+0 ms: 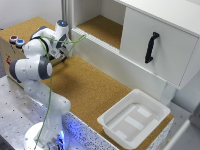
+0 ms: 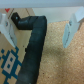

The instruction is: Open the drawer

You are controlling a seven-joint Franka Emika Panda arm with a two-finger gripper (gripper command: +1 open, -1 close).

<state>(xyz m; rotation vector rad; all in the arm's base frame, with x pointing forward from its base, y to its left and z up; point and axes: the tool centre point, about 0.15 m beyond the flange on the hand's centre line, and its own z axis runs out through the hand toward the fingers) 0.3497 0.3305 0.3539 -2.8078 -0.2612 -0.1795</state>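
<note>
exterior view: you've got the panda arm (image 1: 37, 65) on a perforated metal base at the exterior view's left, folded over a cork-topped surface (image 1: 85, 90). the gripper (image 1: 64, 51) sits low over the cork, near the left end of the drawer (image 1: 117, 62); you can't read the fingers from here, the arm body blocks them. the drawer is the long low white front with the ridged top edge, running diagonally from upper middle toward the exterior view's right. it looks flush, no gap visible along it. behind it is a recessed cork shelf (image 1: 102, 27). above right, a large white panel (image 1: 160, 45) with a vertical black handle (image 1: 151, 47). near the front right edge of the surface there's a shallow white plastic tray (image 1: 134, 118), well apart from the gripper; nothing in it, just moulded ridges on its floor. a cardboard box (image 1: 10, 47) with two round blue-rimmed items (image 1: 16, 41) on top stands at the far left. a green cable (image 1: 50, 100) hangs along the arm.

wrist view: you see both fingers (image 2: 70, 30) spread wide, pale pads on either side of the frame, a black handle between them over the cork. the thick black handle runs through the middle. a printed cardboard face (image 2: 9, 60) with a blue pattern is at one side. the drawer isn't identifiable in this view.
</note>
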